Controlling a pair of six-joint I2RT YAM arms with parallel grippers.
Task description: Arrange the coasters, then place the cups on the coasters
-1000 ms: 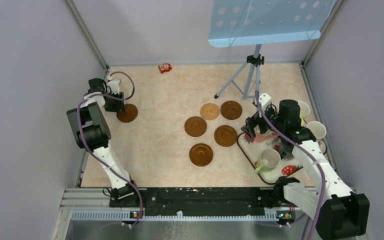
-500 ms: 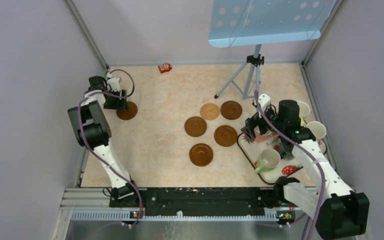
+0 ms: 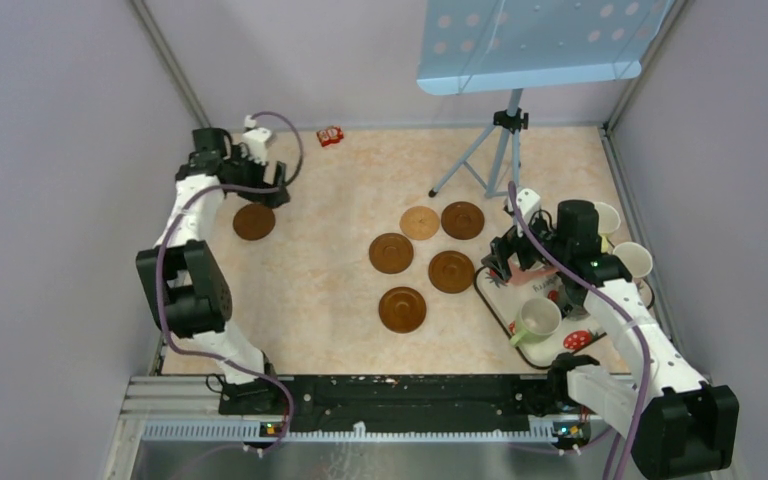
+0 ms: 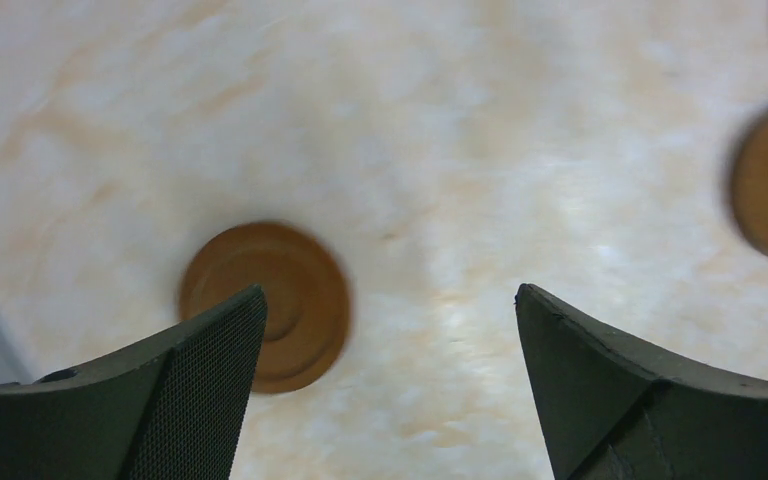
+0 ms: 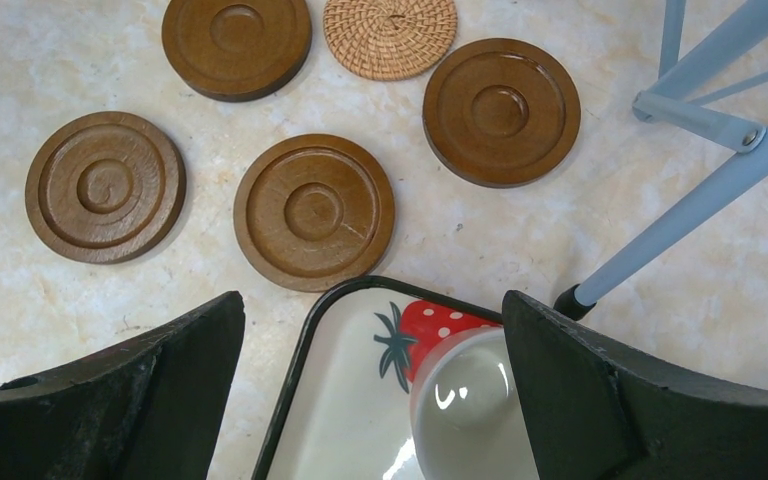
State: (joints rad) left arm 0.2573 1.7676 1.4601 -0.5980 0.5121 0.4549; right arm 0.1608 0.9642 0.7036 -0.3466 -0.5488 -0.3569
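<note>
- L tool [image 4: 390,300]: jaws wide apart, empty, above bench [image 3: 340,290]; lone coaster [image 4: 265,305] below, partly hidden by one finger, flat at far-left.
- R tool [image 5: 372,300]: spread, grips nothing, over tray [image 5: 300,360] edge; cup [image 5: 470,400] sits on tray.
- Other five coasters [image 5: 314,212] cluster mid-bench, one woven.
- Stand leg [image 5: 700,190] just beside tray.
- Beige marbled bench, grey walls [image 3: 60,150].
- L wrist view blurred; cup cut off in R wrist view.

Matt wooden coasters [image 5: 314,212], a woven coaster [image 5: 390,35], glossy tray [image 5: 345,405].
</note>
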